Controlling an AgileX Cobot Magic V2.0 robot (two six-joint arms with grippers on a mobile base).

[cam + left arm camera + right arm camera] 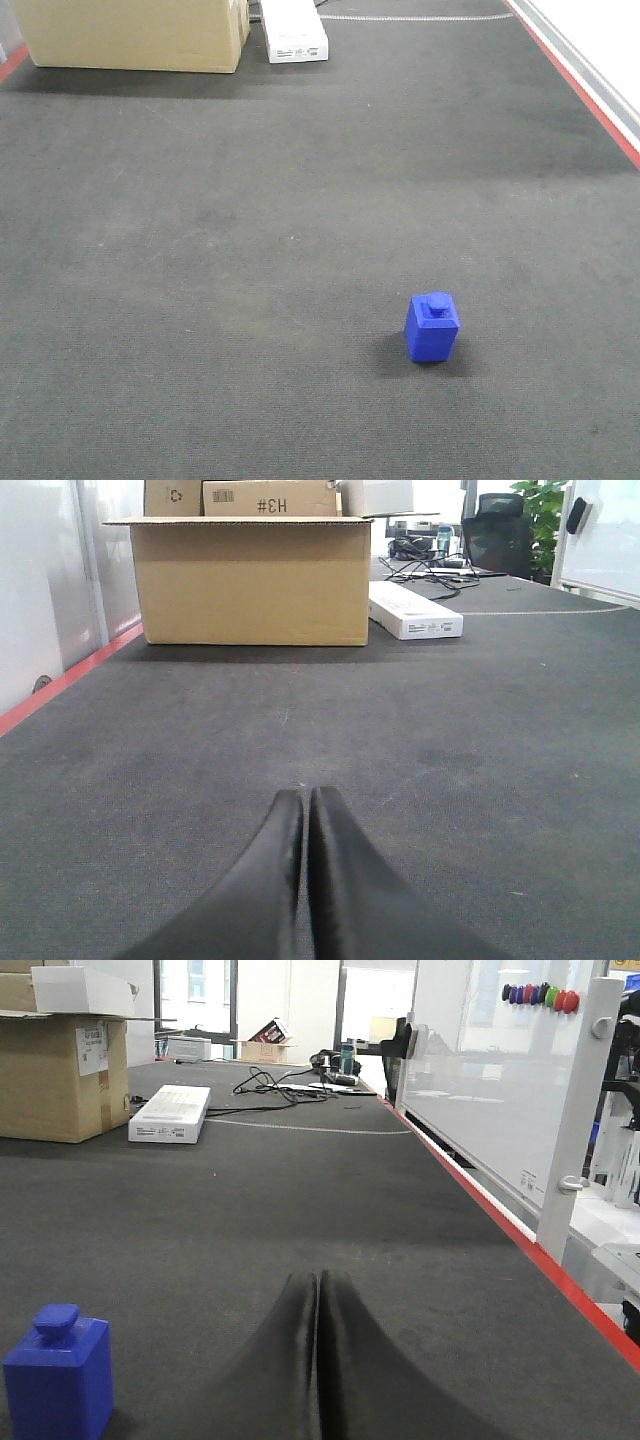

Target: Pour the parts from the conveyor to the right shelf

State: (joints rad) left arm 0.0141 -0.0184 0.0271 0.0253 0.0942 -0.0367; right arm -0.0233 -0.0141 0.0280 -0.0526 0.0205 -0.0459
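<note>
Closest, the left gripper (pixel 305 798) and right gripper (pixel 318 1280) are clenched on nothing, their bases cut off. One blue part (pixel 432 327) stands upright on the conveyor (pixel 250 250), left of the right gripper, not touching. Far behind, a carton (pixel 130 35) and a white box (pixel 294 35) are partly cut off.

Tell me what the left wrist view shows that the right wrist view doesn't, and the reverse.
Only the left wrist view: the left tool, shut, the left red strip and a potted plant.
Only the right wrist view: the right tool, also shut, the blue block standing to its left, the whiteboard and the right red strip.
Both: the dark conveyor belt, with the cardboard box and the white box at its far end.
</note>
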